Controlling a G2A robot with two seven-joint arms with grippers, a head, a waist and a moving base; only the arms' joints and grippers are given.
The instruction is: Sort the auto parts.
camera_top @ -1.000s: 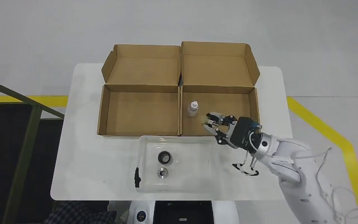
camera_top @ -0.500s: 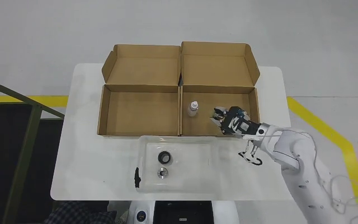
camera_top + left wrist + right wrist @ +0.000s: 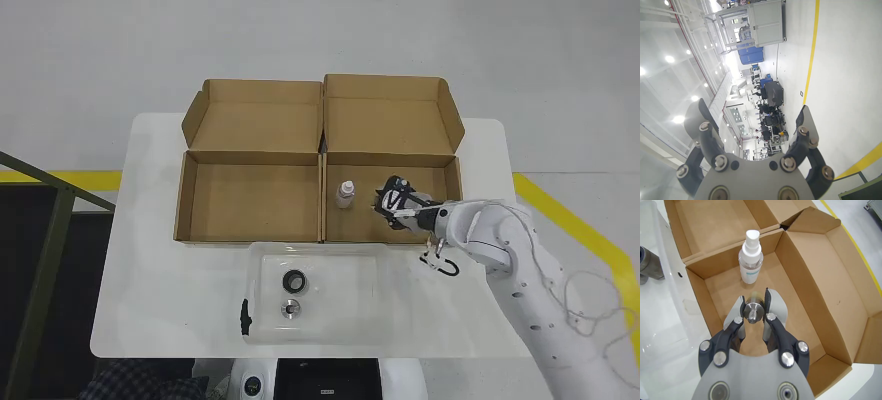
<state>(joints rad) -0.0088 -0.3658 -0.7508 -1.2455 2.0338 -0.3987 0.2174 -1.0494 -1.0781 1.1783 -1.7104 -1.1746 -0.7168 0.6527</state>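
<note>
My right gripper [image 3: 754, 298] [image 3: 392, 200] is shut on a small metal part with a threaded stud [image 3: 752, 310], held well above the floor of the right cardboard box [image 3: 440, 195] [image 3: 838, 302]. A small spray bottle [image 3: 751, 260] [image 3: 345, 193] stands upright in that box, just beyond the held part. The clear plastic tray [image 3: 345, 262] at the table's front holds a black ring-shaped part [image 3: 294, 281] and a metal round part [image 3: 290, 309]. My left gripper [image 3: 753, 111] is open with nothing between its fingers, pointed at the room.
The left cardboard box [image 3: 250, 200] stands beside the right one, both with lids folded back. A thin black part [image 3: 243, 317] lies on the white table [image 3: 150, 280] left of the tray. A dark metal cylinder [image 3: 649, 264] lies in the tray.
My right gripper has moved down with the metal part over the right box, nearer the spray bottle.
</note>
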